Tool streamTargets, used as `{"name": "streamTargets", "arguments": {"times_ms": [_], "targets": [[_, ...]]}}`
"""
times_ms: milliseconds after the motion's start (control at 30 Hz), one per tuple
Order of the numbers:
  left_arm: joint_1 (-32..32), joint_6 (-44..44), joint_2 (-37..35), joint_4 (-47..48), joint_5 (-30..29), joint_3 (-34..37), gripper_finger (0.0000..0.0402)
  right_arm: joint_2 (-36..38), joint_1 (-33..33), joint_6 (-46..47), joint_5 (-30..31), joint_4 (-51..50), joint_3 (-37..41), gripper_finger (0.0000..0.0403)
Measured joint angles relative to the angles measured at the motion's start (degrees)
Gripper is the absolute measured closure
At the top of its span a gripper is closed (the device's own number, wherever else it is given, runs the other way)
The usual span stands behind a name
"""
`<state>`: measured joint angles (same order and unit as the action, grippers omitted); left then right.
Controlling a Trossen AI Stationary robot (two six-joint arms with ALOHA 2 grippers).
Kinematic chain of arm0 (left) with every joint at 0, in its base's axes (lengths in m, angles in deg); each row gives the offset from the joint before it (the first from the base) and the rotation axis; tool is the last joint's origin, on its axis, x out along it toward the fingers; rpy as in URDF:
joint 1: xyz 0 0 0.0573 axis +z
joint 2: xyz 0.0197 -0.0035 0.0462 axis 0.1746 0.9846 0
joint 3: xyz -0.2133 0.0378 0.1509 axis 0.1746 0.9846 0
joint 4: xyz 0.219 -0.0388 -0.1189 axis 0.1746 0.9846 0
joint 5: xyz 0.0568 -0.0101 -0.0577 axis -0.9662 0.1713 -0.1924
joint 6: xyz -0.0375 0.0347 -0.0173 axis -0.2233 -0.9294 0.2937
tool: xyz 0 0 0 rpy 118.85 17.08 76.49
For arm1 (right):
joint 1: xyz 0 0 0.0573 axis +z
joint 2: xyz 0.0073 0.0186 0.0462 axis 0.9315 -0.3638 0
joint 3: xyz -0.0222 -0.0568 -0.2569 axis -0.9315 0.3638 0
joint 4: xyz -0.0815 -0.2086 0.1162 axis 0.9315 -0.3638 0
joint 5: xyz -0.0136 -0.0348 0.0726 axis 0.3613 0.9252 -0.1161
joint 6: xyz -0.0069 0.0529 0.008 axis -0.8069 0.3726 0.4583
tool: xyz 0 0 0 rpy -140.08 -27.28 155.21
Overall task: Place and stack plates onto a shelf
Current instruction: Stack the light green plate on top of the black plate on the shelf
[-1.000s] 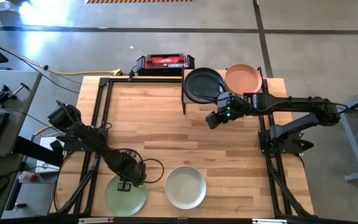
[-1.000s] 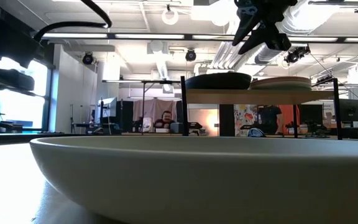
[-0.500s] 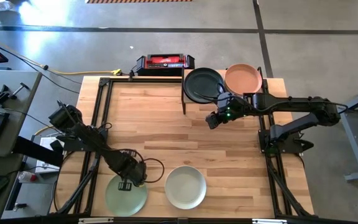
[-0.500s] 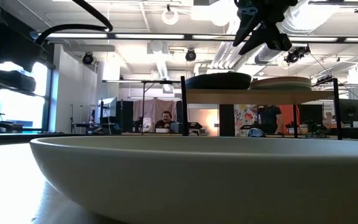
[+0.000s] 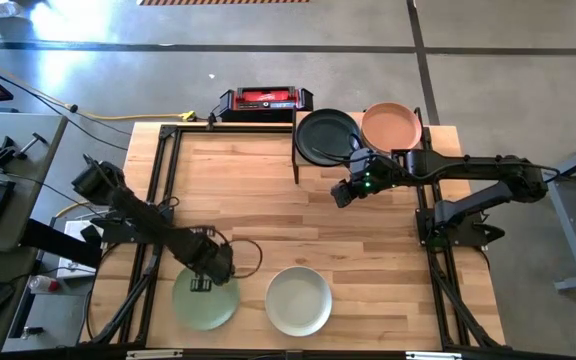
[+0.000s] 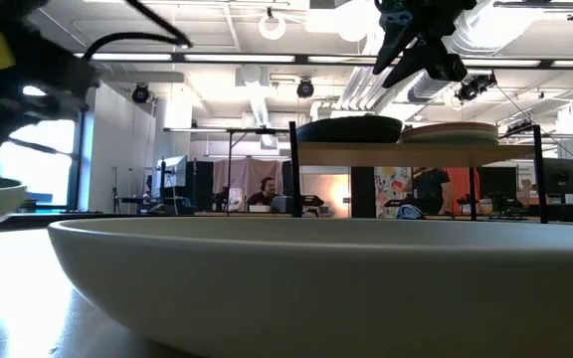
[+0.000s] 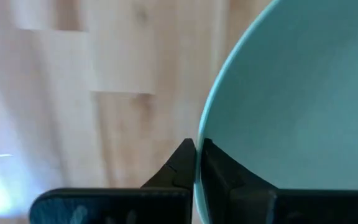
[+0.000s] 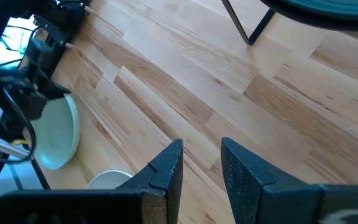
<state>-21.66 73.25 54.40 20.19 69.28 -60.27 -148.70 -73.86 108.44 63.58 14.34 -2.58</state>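
We see the left gripper (image 5: pixel 200 285) clamped on the light green plate's (image 5: pixel 206 303) rim — firmly pinched. The right gripper (image 5: pixel 340 194) hangs near the shelf (image 5: pixel 297 160), fingers parted — holding nothing.

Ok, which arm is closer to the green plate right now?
Left. The left tool is shut on the green plate's rim at the table's near edge. The right tool hangs by the shelf, far across the table.
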Motion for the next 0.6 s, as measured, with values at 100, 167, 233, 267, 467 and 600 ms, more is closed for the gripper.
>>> {"name": "streamTargets", "arguments": {"times_ms": [100, 167, 233, 267, 467, 600], "targets": [[2.58, 0.02, -3.77, 1.16, -3.05, 0.02, 0.0401, 0.02, 0.0, -1.06, 0.02, 0.02, 0.0, 0.0311], [4.69, 0.02, -6.4, 2.02, -4.8, 0.04, 0.0401, 0.0, 0.0, -1.41, 0.02, 0.04, 0.0, 0.0311], [6.84, 0.02, -9.2, 2.8, -7.02, 0.04, 0.0401, 0.02, 0.0, -1.45, 0.02, 0.11, 0.0, 0.0307], [7.93, 0.02, -10.61, 3.22, -8.27, 0.04, 0.0401, 0.0, 0.0, -1.43, 0.09, 0.11, 0.0, 0.0303], [14.83, -1.62, -17.73, 3.75, -16.88, -0.2, 0.0401, 0.0, 0.0, -0.69, 5.04, 1.1, 0.0, 0.0264], [19.8, -4.38, -19.56, 3.9, -21.63, -2.61, 0.0401, 0.0, -0.02, -0.51, 5.83, 6.17, 0.0, 0.0246]]}}
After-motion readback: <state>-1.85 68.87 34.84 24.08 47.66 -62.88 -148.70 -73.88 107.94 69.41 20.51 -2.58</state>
